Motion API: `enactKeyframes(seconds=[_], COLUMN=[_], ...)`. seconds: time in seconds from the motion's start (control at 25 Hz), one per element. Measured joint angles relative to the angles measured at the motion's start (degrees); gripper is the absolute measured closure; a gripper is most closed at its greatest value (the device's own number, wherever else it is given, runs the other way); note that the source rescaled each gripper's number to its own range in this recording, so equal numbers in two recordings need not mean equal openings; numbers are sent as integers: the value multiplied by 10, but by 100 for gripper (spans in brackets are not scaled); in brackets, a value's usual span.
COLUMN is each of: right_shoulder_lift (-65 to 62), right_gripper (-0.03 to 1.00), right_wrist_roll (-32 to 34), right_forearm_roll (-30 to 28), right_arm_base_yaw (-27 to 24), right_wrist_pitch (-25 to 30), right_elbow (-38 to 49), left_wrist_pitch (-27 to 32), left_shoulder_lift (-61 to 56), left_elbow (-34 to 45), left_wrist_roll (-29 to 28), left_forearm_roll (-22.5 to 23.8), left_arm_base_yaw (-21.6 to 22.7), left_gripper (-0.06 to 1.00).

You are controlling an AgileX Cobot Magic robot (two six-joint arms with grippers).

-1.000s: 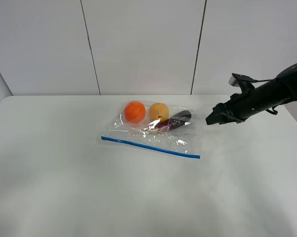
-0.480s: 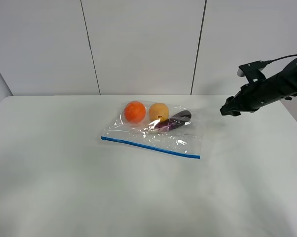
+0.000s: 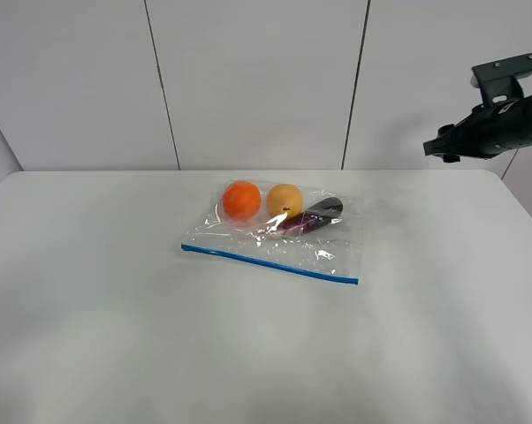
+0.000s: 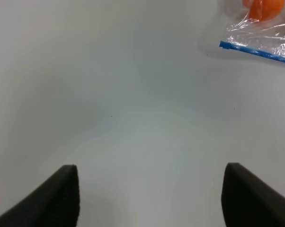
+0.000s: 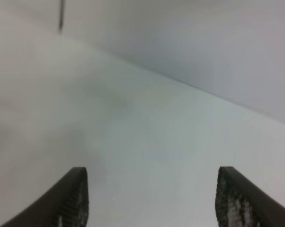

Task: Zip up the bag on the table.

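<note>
- Tabletop first: the near half of the white table point(image 3: 116, 353) in front of you is plain and matte, with its front edge out of the high view.
- You will not find the left gripper point(image 4: 149, 198) in the high view; its wrist camera shows two dark fingers point(image 4: 62, 198) set wide apart over bare table, holding nothing.
- From that wrist camera you can also see one corner of the bag point(image 4: 261, 33), well apart from the fingers, with the end of its blue strip and something orange behind the plastic.
- Move your eye to the middle of the table and you meet the bag point(image 3: 279, 237) lying flat, clear and crinkly, nearer the far edge than the front one.
- Its blue zip strip point(image 3: 270, 264) runs along the long side facing you, slanting a little toward the right edge of the table.
- Behind the strip, inside the bag, you see an orange ball point(image 3: 241, 200), a yellow fruit point(image 3: 285, 200) just beside it, and a dark purple piece point(image 3: 312, 215) lying tilted next to the yellow one.
- Farthest off, the right gripper point(image 3: 443, 147) hangs in the air above the table's far right corner, well apart from the bag.
- Its wrist camera shows you both fingertips point(image 5: 74, 198) spread wide, with only blurred table and wall between them.
</note>
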Motion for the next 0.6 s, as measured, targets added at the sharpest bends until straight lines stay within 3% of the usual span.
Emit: enactKeyframes(seconds=[0.08, 0.16, 0.32, 0.6], right_shoulder_lift=[-2, -2, -7, -87], right_gripper=[25, 25, 25, 25], right_wrist_roll=[101, 146, 168, 158], right_forearm_roll=[-2, -2, -2, -5], right_arm_base_yaw=[-7, -10, -11, -12], right_wrist_pitch=[17, 42, 93, 122], right_elbow=[0, 0, 0, 0], left_wrist_pitch=[0, 0, 0, 0], left_shoulder_lift=[0, 0, 0, 0], left_elbow=[0, 0, 0, 0], left_wrist_roll=[0, 0, 0, 0], left_forearm_roll=[0, 0, 0, 0], left_arm_base_yaw=[0, 0, 0, 0], left_gripper=[13, 13, 13, 13])
